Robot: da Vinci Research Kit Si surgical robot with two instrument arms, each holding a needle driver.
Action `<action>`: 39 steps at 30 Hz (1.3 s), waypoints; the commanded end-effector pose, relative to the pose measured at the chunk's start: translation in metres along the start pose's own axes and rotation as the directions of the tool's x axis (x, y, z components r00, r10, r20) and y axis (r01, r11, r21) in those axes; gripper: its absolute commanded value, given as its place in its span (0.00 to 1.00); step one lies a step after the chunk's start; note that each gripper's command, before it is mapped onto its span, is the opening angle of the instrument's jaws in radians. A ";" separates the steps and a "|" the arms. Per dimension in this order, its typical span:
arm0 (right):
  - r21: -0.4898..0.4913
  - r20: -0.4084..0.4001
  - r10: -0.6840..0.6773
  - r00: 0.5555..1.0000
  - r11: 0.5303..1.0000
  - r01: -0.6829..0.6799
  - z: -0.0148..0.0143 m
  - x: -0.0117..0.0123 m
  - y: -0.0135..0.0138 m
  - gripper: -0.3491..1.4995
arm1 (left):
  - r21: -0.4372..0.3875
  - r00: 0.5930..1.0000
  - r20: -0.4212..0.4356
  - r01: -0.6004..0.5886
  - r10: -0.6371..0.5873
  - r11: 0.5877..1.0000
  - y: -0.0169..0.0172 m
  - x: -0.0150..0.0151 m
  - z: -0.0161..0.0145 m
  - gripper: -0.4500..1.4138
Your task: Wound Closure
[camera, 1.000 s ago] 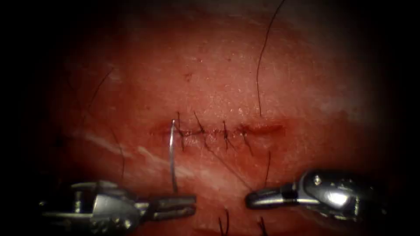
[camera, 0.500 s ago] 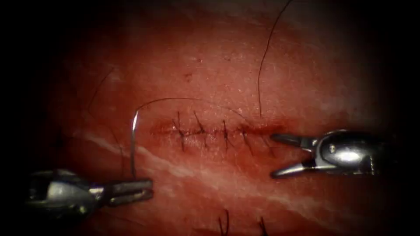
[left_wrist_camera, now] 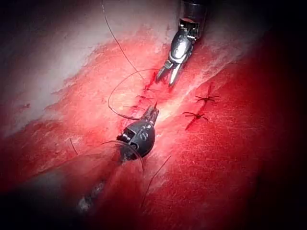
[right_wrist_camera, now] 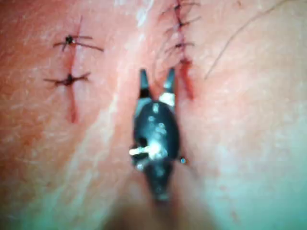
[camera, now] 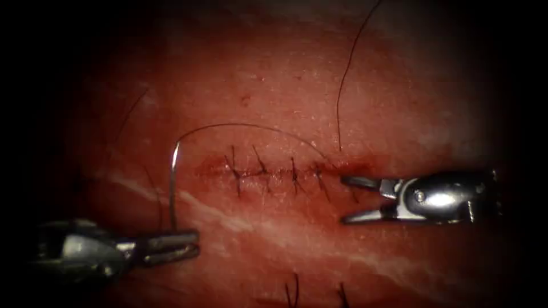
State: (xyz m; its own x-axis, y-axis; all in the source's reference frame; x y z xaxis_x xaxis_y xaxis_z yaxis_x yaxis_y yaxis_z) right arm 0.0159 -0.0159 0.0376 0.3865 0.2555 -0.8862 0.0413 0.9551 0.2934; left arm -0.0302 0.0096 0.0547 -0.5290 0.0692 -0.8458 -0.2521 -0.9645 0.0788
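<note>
The cut runs across the tissue with several dark stitches over it. My left tool sits low, left of the cut, shut on the needle near its lower end. The needle stands up free of the tissue. From its top, thread arcs right to the cut's right end. My right tool lies at that right end, open, holding nothing. The left wrist view shows the left tool, the thread loop and the right tool. The right tool's jaws stand apart beside the stitches.
A long loose thread runs up from the cut's right end. Short cut ends of thread stick up at the lower edge. Two older cross-shaped stitches lie beside the cut. Pale streaks cross the tissue below the cut.
The left tool carried the needle left, away from the cut's left end, trailing thread into an arc. The right tool rose to the cut's right end and opened, then edged left.
</note>
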 end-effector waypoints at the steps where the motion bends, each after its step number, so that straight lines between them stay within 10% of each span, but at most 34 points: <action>1: -0.020 0.015 0.019 1.000 1.000 -0.019 0.0001 -0.0007 -0.0009 0.00 | -0.003 1.000 -0.001 0.002 -0.002 1.000 0.0006 -0.0004 0.0008 0.00; 28: 0.065 -0.030 0.049 0.998 0.997 -0.047 0.0018 0.0084 -0.0093 0.00 | 0.034 1.000 0.004 0.009 -0.009 0.999 -0.0004 -0.0085 0.0030 0.00; 33: 0.017 -0.004 0.028 1.000 0.999 -0.028 0.0011 0.0065 -0.0076 0.74 | 0.035 1.000 0.005 0.009 -0.010 0.999 -0.0006 -0.0087 0.0029 0.00; 39: -0.035 0.015 0.018 1.000 0.999 -0.017 -0.0005 0.0039 -0.0055 0.80 | 0.038 1.000 -0.002 0.023 -0.023 0.999 -0.0014 -0.0100 0.0025 0.00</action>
State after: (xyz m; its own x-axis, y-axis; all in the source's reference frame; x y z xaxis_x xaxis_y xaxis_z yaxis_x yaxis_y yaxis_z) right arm 0.0167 -0.0190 0.0317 0.3985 0.2630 -0.8787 0.0051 0.9573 0.2889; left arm -0.0257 0.0114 0.0637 -0.5261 0.0885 -0.8458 -0.2968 -0.9511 0.0851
